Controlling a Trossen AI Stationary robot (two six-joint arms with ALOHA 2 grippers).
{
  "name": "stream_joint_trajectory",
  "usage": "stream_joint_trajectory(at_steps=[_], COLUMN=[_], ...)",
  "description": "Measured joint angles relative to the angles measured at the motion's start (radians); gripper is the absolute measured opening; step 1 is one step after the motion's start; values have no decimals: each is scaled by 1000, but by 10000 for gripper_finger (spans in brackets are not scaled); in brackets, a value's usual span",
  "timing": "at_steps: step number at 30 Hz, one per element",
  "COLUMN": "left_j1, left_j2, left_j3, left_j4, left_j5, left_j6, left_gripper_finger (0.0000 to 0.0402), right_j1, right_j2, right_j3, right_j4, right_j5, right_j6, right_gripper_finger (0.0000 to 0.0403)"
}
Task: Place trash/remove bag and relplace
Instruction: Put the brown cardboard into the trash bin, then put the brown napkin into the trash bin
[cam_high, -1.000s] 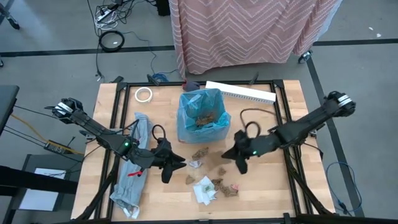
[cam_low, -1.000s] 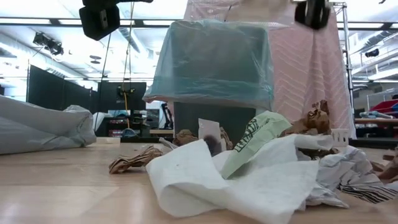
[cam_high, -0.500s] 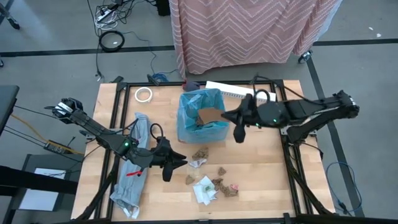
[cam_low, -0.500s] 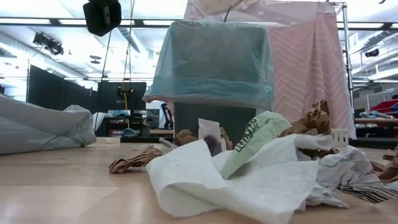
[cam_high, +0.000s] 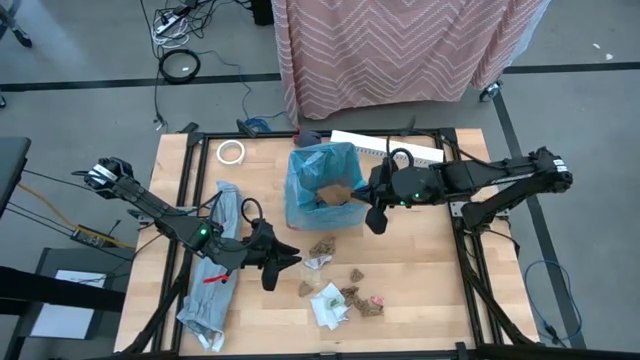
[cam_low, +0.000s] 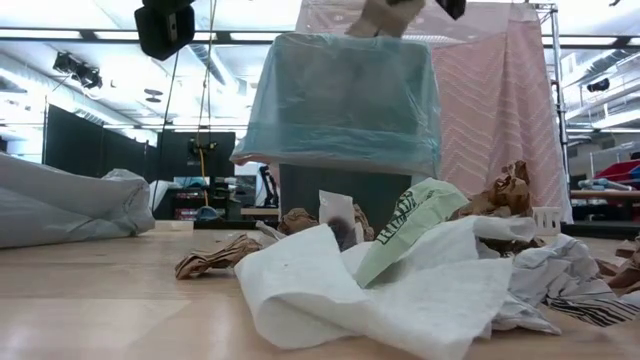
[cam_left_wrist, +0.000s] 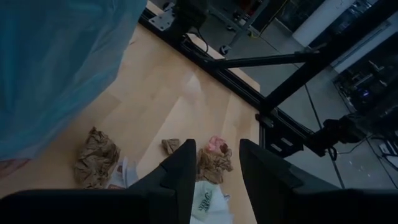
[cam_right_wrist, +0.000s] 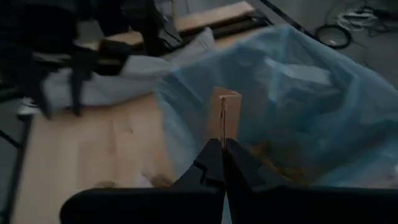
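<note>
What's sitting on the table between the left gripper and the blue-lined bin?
In the high view, a crumpled brown paper scrap lies between the left gripper and the blue bag; a white scrap sits just below it.

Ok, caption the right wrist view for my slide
Right gripper shut on a brown paper scrap above the blue-lined bin.

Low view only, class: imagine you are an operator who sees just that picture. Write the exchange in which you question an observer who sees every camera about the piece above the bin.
Operator: What holds the brown piece over the bin?
Observer: The right pincer, shut on the brown paper scrap.
Operator: Is it above the opening?
Observer: Yes, from above it hangs over the blue bag lining the bin, at the right rim.
Operator: Where is the left pincer?
Observer: The left pincer is open and empty, beside the loose trash on the table.
</note>
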Motion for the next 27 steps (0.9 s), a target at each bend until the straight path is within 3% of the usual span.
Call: stream_joint_trajectory(at_steps=[10, 13, 20, 24, 27], left_j1=[0, 0, 0, 0, -2], left_j2=[0, 0, 0, 0, 0], left_j3=[0, 0, 0, 0, 0], left_j4=[-23, -24, -23, -26, -33], left_j5=[-9, -21, -28, -24, -14], left_j6=[2, 3, -5, -21, -20], left_gripper_finger=[131, 131, 131, 131, 131], right_j1=[-126, -151, -171, -144, -65], right_j2=[19, 22, 19, -5, -20], right_j3=[0, 0, 0, 37, 90], right_j4=[-21, 11, 53, 56, 50], right_j5=[-76, -97, -143, -283, -404], right_j6=[-92, -124, -143, -141, -90], right_gripper_finger=[1, 19, 139, 215, 241])
